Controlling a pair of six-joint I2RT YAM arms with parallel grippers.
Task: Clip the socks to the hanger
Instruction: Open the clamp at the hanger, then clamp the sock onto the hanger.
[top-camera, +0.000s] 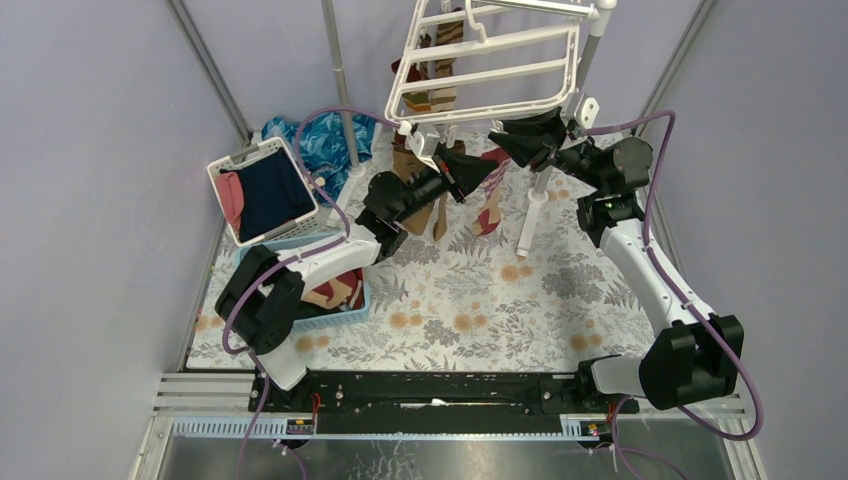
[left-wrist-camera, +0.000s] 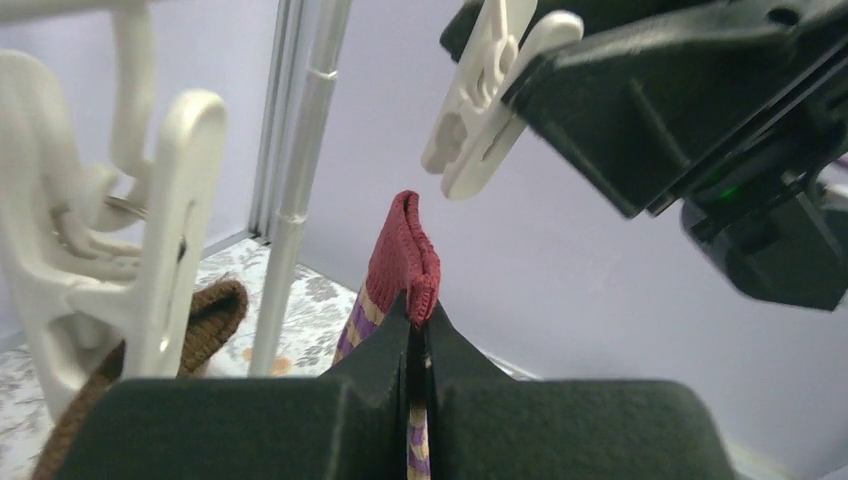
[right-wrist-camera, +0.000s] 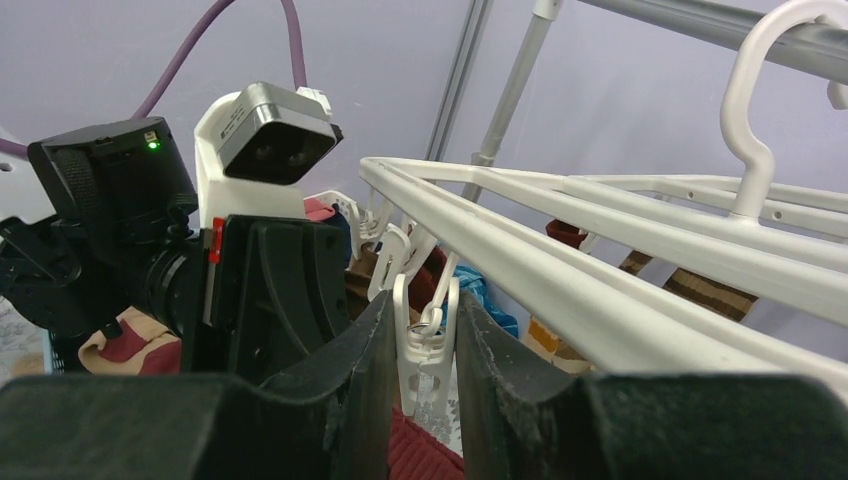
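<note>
My left gripper (top-camera: 485, 173) is shut on a sock (top-camera: 491, 208) with a dark red cuff and tan-and-purple stripes. In the left wrist view the cuff (left-wrist-camera: 405, 255) sticks up from the closed left gripper (left-wrist-camera: 420, 322). My right gripper (top-camera: 503, 139) is shut on a white clip (right-wrist-camera: 424, 352) dangling from the white hanger (top-camera: 480, 75). In the right wrist view its fingers (right-wrist-camera: 365, 350) press both clip handles. The clip (left-wrist-camera: 478, 110) hangs just above the cuff, apart from it. The red cuff (right-wrist-camera: 420, 452) shows below the clip. Brown socks (top-camera: 408, 165) hang on clips at the left.
A white slotted basket (top-camera: 250, 155) with navy and pink garments tilts at the left. A blue basket (top-camera: 335, 318) with socks sits below it. A shiny blue cloth (top-camera: 322, 135) lies behind. Metal poles (top-camera: 341, 90) and the pale stand pole (top-camera: 592, 55) rise nearby.
</note>
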